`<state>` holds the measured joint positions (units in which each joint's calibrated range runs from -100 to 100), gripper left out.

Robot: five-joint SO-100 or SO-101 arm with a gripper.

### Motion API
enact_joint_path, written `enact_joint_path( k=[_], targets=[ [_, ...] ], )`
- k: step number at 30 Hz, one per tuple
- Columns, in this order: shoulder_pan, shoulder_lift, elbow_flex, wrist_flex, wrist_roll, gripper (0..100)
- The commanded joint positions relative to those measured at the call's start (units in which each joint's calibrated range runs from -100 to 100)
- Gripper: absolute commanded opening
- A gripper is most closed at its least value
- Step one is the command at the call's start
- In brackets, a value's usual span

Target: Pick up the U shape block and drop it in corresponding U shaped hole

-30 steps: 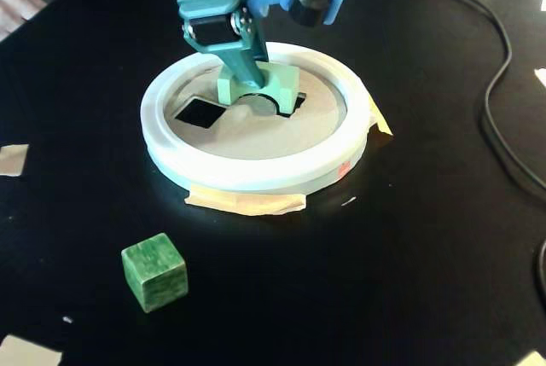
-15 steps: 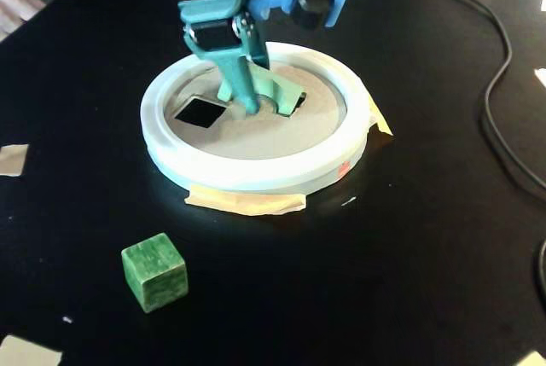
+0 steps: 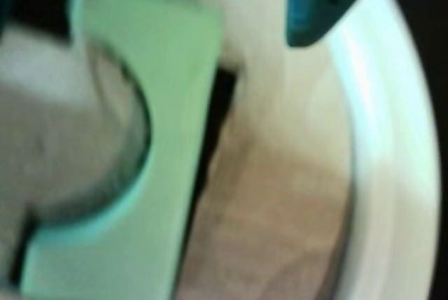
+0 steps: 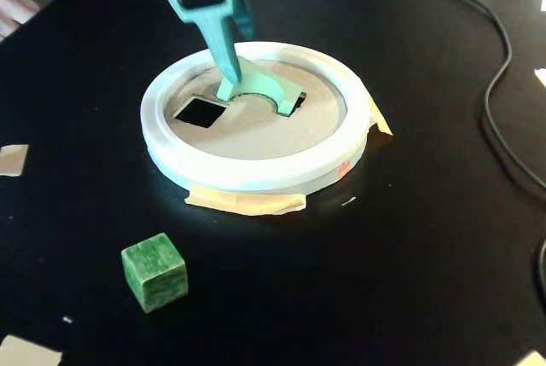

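Writing: none readable on any surface in either view.
U shape block [image 4: 266, 86]: pale mint, resting on top of the U shaped hole [image 4: 296, 103], its top clearly above the tan disc [image 4: 256, 136]; only a dark sliver of the hole shows at the block's right end. The blurred wrist view shows the block [image 3: 175, 139] filling the left of the frame, notch facing left.
Gripper [image 4: 229, 84]: teal, reaching down from the upper left of the fixed view; one finger tip is at the block's left end. It is part open, not clenched.
Disc contents: a smaller square cutout [image 4: 199, 112] left of the block, dark.
Rim [image 4: 256, 174]: white ring, tan tape under its front edge.
Open room: black tabletop [image 4: 384, 255] bare at lower right; green cube [image 4: 154, 271] alone at lower left, well apart from the disc.
Edge hazard: black cable [image 4: 495, 84] curving down the right side.
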<state>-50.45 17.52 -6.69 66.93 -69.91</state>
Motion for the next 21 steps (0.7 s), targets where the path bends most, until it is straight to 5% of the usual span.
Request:
enact_joint_path(
  k=[1, 13, 21],
  targets=[
    [-2.4, -9.0, -5.2, 7.2, 3.0, 67],
    [-0.7, -9.3, -4.9, 14.2, 30.0, 69],
    [-0.7, -8.2, -4.0, 14.3, 35.1, 69]
  ],
)
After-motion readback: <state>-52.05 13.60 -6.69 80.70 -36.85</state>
